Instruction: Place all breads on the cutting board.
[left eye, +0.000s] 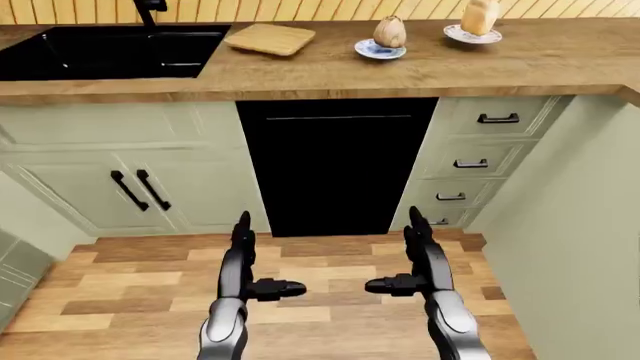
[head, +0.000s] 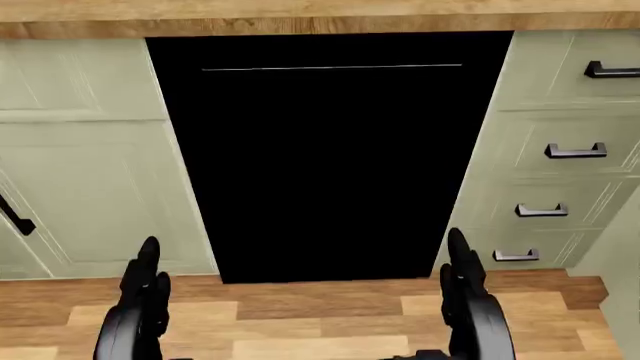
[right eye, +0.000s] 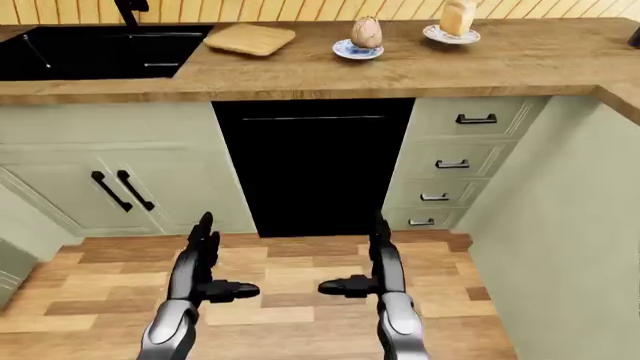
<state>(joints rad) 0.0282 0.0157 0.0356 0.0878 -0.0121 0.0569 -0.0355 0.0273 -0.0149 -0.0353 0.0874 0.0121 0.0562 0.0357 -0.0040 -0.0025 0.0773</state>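
Note:
A light wooden cutting board (left eye: 270, 38) lies on the wooden counter, right of the black sink (left eye: 105, 51). A round brown bread (left eye: 390, 32) sits on a blue-rimmed saucer (left eye: 380, 51) to the board's right. A tall pale loaf (left eye: 480, 16) stands on a second saucer (left eye: 472, 35) further right. My left hand (left eye: 250, 259) and right hand (left eye: 410, 259) are open and empty, held low over the floor, far below the counter. Both hands also show at the bottom of the head view.
A black dishwasher front (left eye: 335, 165) sits under the counter between pale green cabinet doors (left eye: 130, 187) and a drawer stack (left eye: 475, 161). A green cabinet side (left eye: 575, 247) closes the right. Wood plank floor (left eye: 330, 277) lies below.

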